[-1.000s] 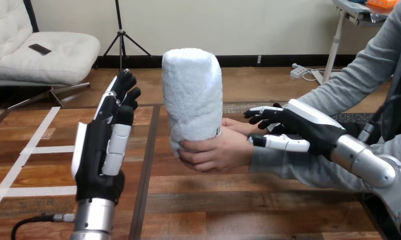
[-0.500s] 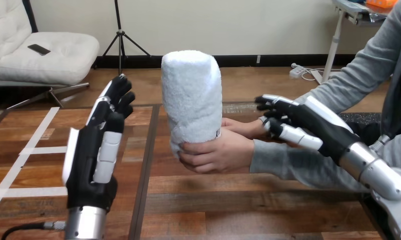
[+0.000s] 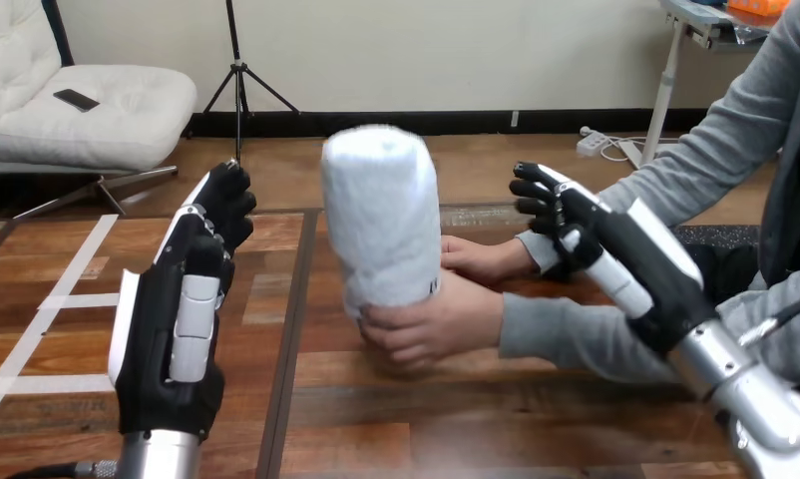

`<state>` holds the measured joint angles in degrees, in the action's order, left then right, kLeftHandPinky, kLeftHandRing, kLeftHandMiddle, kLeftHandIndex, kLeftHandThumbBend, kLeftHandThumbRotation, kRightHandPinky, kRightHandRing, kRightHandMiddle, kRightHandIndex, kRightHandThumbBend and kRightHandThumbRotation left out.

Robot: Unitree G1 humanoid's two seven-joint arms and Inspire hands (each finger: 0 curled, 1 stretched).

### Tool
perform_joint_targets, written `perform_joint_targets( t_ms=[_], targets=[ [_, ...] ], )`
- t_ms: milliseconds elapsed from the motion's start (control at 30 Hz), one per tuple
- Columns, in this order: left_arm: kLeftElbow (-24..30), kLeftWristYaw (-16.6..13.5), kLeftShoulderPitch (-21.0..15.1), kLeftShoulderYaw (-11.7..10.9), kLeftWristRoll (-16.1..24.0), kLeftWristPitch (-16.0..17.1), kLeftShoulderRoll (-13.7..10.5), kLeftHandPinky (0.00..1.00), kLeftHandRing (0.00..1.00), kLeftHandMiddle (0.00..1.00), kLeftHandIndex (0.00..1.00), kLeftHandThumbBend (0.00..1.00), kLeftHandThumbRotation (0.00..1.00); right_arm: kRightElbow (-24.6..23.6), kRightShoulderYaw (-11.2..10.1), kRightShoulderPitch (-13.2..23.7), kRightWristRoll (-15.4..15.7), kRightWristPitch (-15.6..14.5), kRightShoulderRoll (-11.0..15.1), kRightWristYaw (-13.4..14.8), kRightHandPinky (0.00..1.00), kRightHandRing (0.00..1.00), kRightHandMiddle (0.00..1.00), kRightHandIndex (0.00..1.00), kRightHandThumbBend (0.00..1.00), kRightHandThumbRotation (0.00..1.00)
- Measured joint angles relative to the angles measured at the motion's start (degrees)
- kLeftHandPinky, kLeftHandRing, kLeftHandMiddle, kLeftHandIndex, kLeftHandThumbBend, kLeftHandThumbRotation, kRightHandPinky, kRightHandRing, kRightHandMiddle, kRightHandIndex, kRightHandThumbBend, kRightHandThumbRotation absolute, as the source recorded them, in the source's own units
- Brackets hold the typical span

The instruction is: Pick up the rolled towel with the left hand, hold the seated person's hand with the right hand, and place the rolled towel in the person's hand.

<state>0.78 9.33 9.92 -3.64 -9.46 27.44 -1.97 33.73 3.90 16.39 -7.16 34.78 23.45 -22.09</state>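
Nearest, over the near edge of the table [image 3: 476, 419] and toward its left corner, the left hand [image 3: 172, 344] stood upright on its silver forearm. Its fingers were straight and lay close side by side, pointing up and away. It held nothing and was well apart from the towel.

On the right side the right hand [image 3: 625, 254] came in slanting from the near right corner. It was raised over the grey sleeve [image 3: 566, 339] of the person, and its fingers [image 3: 536, 195] were loosely spread and only a little bent, closed on nothing. Whether the hand touched the sleeve below it I could not tell. It was beside the towel, not touching it.

Between the two robot hands, about the middle of the table, the towel [image 3: 381, 215] stood upright as a thick white roll with its top leaning slightly away. The person's near hand [image 3: 431, 324] gripped its lower end, with the fingers wrapped round the bottom of the roll, so the towel was carried by that hand and not by the robot.

Just behind it, the person's far hand [image 3: 486, 257] lay at the lower right side of the towel, near the fingertips of the right hand but apart from them.
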Motion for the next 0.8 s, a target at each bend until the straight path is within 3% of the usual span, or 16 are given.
perform_joint_targets(
  t_ms=[300, 800],
  targets=[
    [1.48, 0.67, 1.59, 0.12, -0.29, -0.26, -0.04, 0.91, 0.91, 0.90, 0.86, 0.82, 0.90, -7.14, -0.39, -5.64, -4.76, -0.26, -3.81, -1.39, 0.95, 0.92, 0.93, 0.93, 1.00, 1.00],
    [3.95, 0.97, 3.35, 0.40, -0.45, -0.91, -0.04, 0.90, 0.91, 0.90, 0.87, 0.83, 0.89, -19.51, -0.66, -13.79, -10.06, -3.86, -8.18, -1.71, 0.96, 0.91, 0.90, 0.90, 1.00, 1.00]
  ],
)
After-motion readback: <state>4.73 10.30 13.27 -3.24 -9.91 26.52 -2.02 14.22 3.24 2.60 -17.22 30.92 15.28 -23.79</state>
